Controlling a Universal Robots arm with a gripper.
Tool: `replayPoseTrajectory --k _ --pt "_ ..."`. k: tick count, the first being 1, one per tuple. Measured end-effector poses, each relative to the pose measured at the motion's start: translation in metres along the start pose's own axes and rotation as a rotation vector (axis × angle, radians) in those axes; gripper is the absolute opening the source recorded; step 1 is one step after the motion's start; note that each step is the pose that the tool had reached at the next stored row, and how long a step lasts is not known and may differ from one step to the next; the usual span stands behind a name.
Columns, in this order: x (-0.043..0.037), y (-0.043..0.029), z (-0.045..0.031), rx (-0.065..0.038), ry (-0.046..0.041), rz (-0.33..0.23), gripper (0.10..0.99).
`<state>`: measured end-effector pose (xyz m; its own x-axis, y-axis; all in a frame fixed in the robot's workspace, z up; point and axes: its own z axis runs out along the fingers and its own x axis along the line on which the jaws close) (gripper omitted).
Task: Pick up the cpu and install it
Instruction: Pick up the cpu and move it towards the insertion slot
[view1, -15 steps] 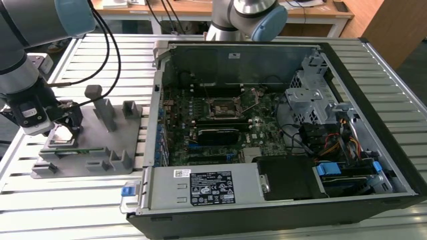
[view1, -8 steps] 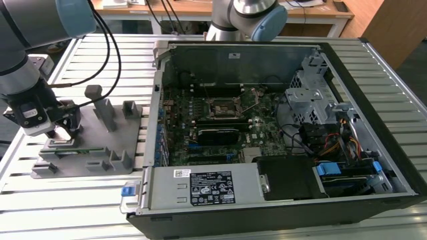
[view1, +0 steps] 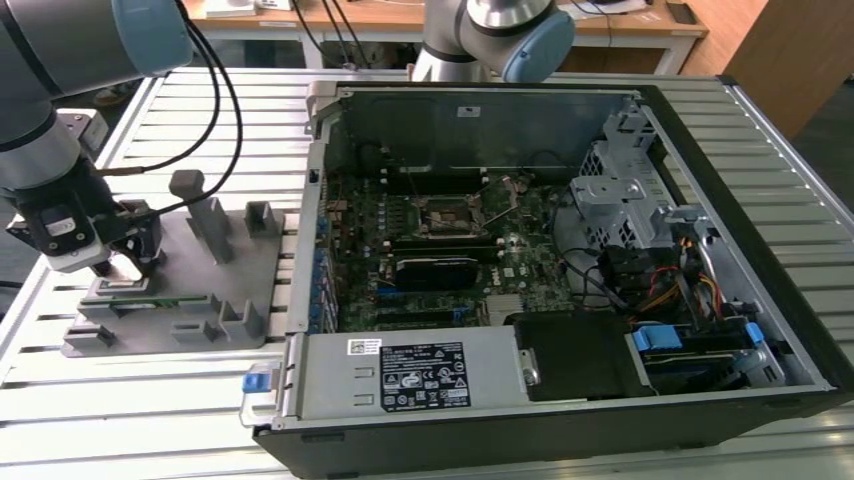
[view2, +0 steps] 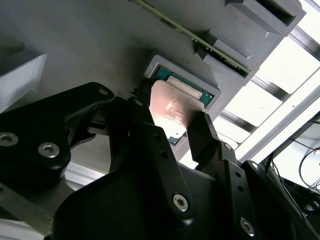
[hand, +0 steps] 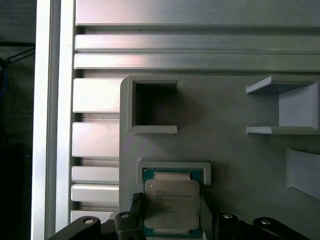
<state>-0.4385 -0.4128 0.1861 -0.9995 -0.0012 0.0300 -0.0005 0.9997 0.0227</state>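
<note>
The arm (view1: 60, 45) enters at the exterior view's left, its wrist (view1: 38, 155) pointing straight down and the gripper (view1: 120, 268) lowered. In both wrist views its two black fingers (view2: 142, 127) (hand: 138, 206) press against opposite edges of the cpu (hand: 172, 199), jaws closed onto it.

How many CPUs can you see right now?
1. The cpu lies in a recess of the grey fixture, with the pincer right at it. Any others inside the case could be hidden.
</note>
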Motion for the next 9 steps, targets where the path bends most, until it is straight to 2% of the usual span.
replayPoseTrajectory --k 5,6,9 --pt "-0.0002 0.0001 -0.0003 0.0 -0.0002 0.0 0.569" --pt "-0.0002 0.0001 -0.0007 0.0 -0.0002 0.0 0.627" --pt "-0.0003 0.0 -0.0008 0.0 -0.0028 0.0 0.627"
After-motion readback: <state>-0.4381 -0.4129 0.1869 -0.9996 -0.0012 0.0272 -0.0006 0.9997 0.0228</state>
